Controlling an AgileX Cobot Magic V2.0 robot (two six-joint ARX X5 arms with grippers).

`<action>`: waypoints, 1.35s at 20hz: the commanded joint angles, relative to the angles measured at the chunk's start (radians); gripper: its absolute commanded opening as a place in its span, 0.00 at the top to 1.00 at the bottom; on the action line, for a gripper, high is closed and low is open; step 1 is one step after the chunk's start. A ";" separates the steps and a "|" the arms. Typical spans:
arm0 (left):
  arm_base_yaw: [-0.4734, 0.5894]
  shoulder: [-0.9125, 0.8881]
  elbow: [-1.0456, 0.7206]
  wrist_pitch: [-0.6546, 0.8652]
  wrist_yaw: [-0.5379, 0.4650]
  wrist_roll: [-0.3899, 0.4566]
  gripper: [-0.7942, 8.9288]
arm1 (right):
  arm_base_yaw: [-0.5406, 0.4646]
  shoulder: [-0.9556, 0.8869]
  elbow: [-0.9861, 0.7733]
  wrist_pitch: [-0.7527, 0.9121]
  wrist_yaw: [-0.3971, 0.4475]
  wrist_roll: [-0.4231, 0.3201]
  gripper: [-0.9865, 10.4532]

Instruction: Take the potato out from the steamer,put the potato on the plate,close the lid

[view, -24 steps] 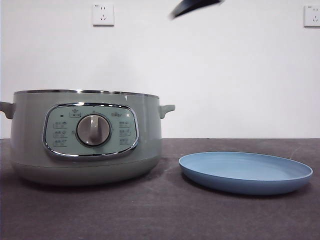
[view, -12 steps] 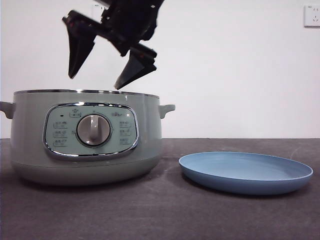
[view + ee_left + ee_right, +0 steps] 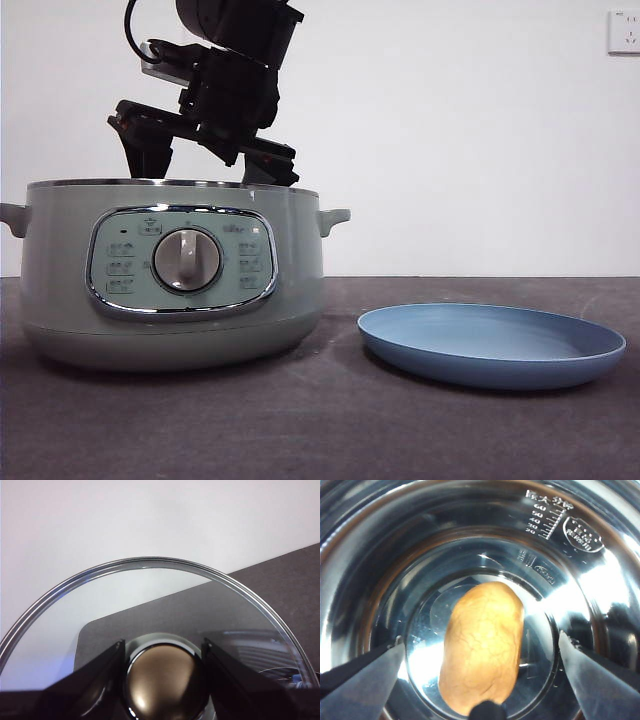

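My right pincer [image 3: 205, 160] is spread wide, its tips dipped just past the chrome rim of the steamer [image 3: 60, 270], one jaw to each side of the potato [image 3: 482, 647] lying on the shiny pot floor, not touching it. My left pincer [image 3: 162, 652] is pinching the knob of the lid [image 3: 90, 610], holding it clear of the bench [image 3: 320, 420]. The plate [image 3: 560, 345] sits bare beside the steamer.

left gripper [image 3: 162, 680]: jaws clamping lid knob [image 3: 162, 677] | lid [image 3: 165, 597]: glass with chrome rim, being held up | dark bench [image 3: 280, 585]: showing behind and through glass
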 commanded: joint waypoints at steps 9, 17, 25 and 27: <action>0.001 -0.012 0.014 0.007 -0.005 0.016 0.93 | 0.022 0.056 0.005 -0.015 -0.021 -0.040 0.94; 0.001 -0.012 0.014 0.007 -0.004 0.016 0.93 | -0.006 -0.123 0.103 -0.134 0.040 -0.038 0.92; 0.001 -0.012 0.014 0.012 0.211 0.016 0.93 | -0.249 -0.490 0.103 -0.422 0.135 0.021 0.92; 0.001 -0.012 0.014 0.015 0.296 0.016 0.93 | -0.313 -0.520 0.103 -0.422 0.134 0.023 0.92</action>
